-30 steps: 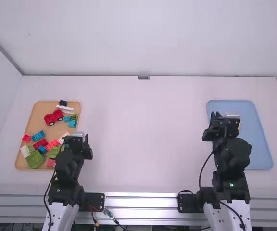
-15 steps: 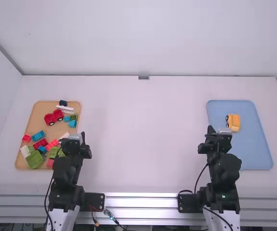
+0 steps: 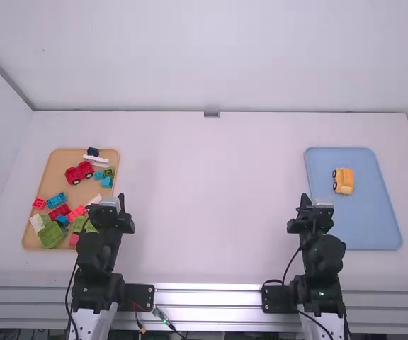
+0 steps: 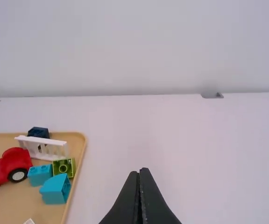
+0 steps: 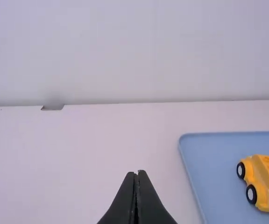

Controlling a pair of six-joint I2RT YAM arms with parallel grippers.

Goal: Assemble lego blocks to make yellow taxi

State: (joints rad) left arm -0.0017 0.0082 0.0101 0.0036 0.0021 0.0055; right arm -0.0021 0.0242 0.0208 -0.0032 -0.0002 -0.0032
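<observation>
I note both jaws closed and empty, the yellow taxi (image 3: 343,180) on the blue tray (image 3: 371,230); I judge assembly finished, the next move calling only for a final check.

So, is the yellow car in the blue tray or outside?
In: the yellow car sits inside the rim of the blue tray.

We see matching arms: the left arm (image 3: 98,258) and right arm (image 3: 322,253) have white lower links (image 3: 91,324) and chunky black joints (image 3: 319,289) flecked with pale spots. Each wears a thin black cable (image 3: 66,292). The black left gripper (image 3: 122,196) and right gripper (image 3: 305,197) have smooth, tapering fingers (image 4: 126,205).
</observation>
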